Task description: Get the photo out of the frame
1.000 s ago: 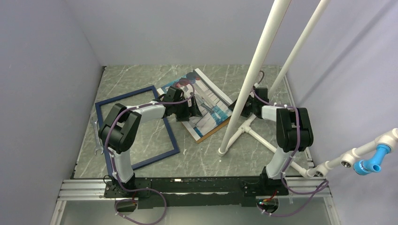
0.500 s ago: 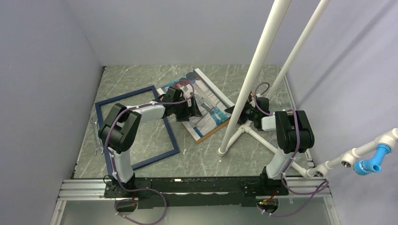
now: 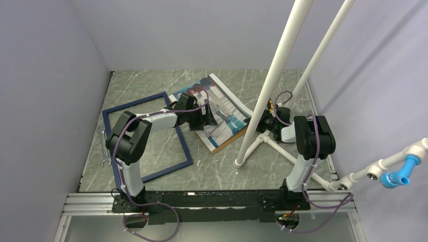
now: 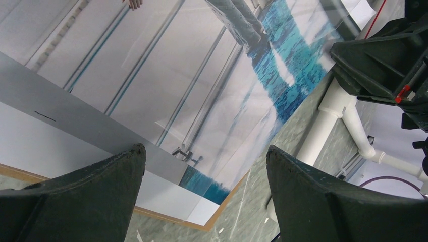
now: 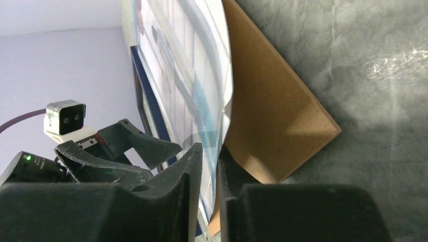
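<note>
The right gripper is clamped on one edge of the photo, its two fingers nearly touching, with the thin sheet caught between them and bowed up off the brown backing board. The rest of the print lies on that board, which rests on the grey-green marbled table. The left gripper sits over the middle of the photo with its jaws spread wide; whether its pads touch the sheet cannot be told. The dark blue frame lies flat to the left, just beside the photo, under the left arm. A white pipe stand rises in front of the right wrist.
</note>
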Action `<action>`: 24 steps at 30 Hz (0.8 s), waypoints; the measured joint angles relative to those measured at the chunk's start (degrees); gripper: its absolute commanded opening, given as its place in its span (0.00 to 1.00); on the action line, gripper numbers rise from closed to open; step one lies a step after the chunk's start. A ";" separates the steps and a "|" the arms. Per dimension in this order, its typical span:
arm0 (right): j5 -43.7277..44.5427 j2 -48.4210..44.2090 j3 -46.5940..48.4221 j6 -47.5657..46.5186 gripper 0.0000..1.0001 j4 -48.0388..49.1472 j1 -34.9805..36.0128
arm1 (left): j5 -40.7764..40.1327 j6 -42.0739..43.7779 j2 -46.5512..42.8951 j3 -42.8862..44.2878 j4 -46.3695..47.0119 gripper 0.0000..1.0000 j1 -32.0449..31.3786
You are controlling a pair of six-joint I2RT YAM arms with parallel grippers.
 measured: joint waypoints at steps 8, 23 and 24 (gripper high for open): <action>-0.04 0.22 0.00 -0.66 0.00 0.57 -0.02 | 0.17 1.40 -0.61 -0.11 -0.61 0.93 0.02; -2.56 -5.05 3.56 -5.66 0.00 -14.01 -2.38 | -0.50 5.31 -12.33 0.98 -9.44 0.93 -0.15; -2.58 -5.86 4.46 -6.62 0.00 -16.70 -2.38 | -0.48 5.77 -12.96 1.38 -9.70 0.93 -0.28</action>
